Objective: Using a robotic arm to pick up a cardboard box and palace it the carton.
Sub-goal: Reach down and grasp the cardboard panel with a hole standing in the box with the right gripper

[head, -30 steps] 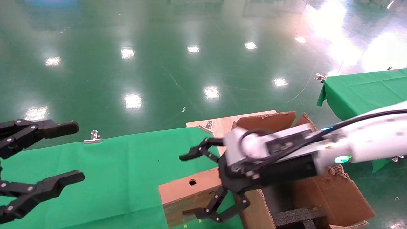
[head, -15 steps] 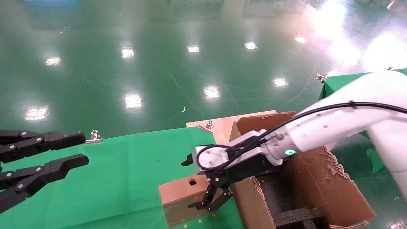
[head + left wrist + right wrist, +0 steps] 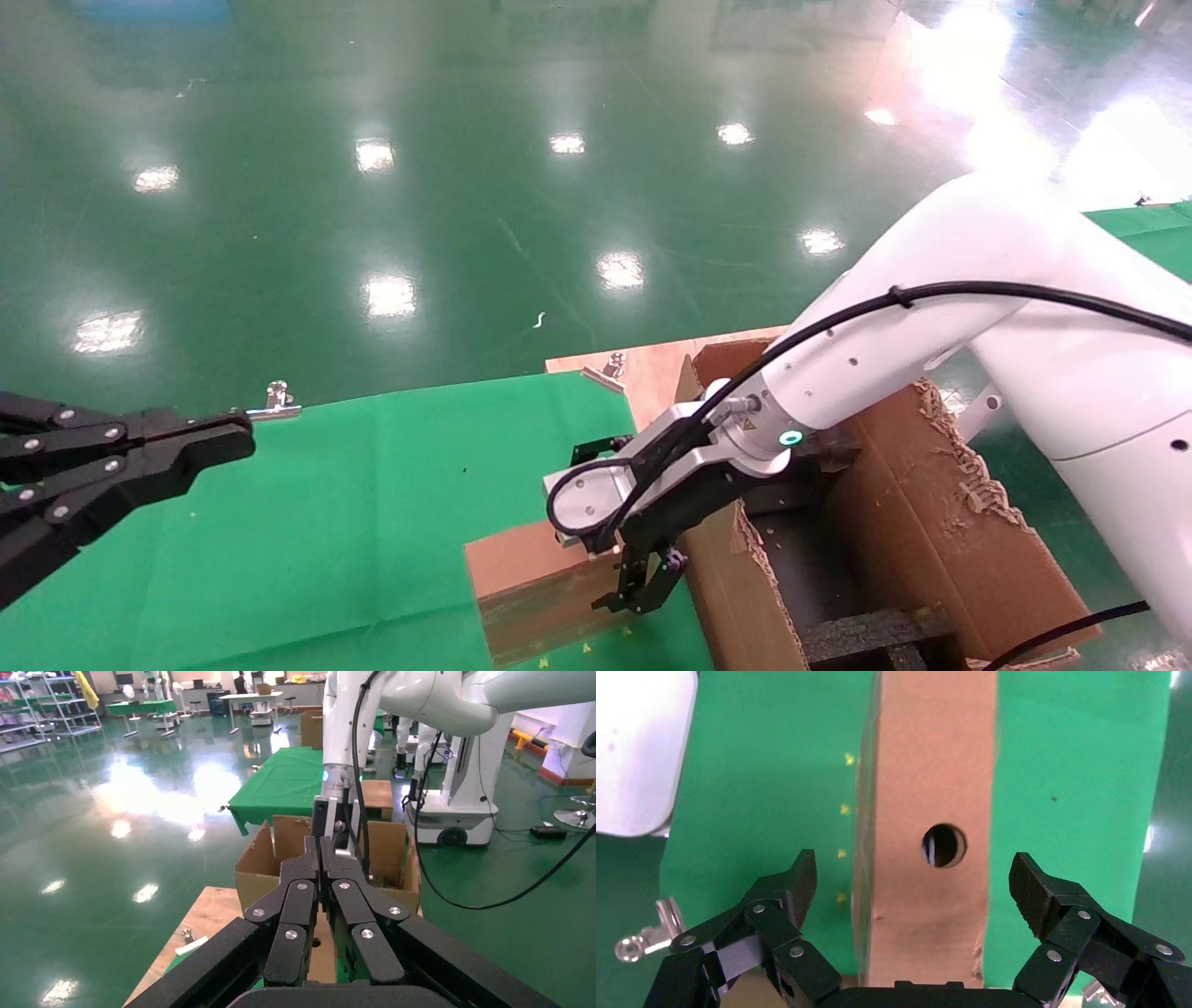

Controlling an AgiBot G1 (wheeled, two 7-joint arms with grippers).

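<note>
The small brown cardboard box (image 3: 521, 568) lies on the green cloth, close against the carton's left wall. The white right arm reaches down over its right end. My right gripper (image 3: 622, 552) is open and astride the box, one finger on each long side, not touching. In the right wrist view the box (image 3: 926, 762) with its round hole (image 3: 944, 845) runs between the spread fingers of the right gripper (image 3: 914, 881). The tall torn carton (image 3: 931, 522) stands open at the right with black foam (image 3: 866, 634) inside. My left gripper (image 3: 140, 457) is shut and empty, far left.
The green cloth table (image 3: 326, 522) is held by metal clips (image 3: 275, 401) at its far edge. A wooden board (image 3: 652, 363) with another clip (image 3: 605, 368) lies behind the carton. The left wrist view shows the carton (image 3: 256, 867) and the white arm (image 3: 344, 790) beyond my shut left gripper (image 3: 320, 846).
The right arm has swung left and down, turning its gripper to point down over the box's right end. The left gripper has gone from wide open to shut.
</note>
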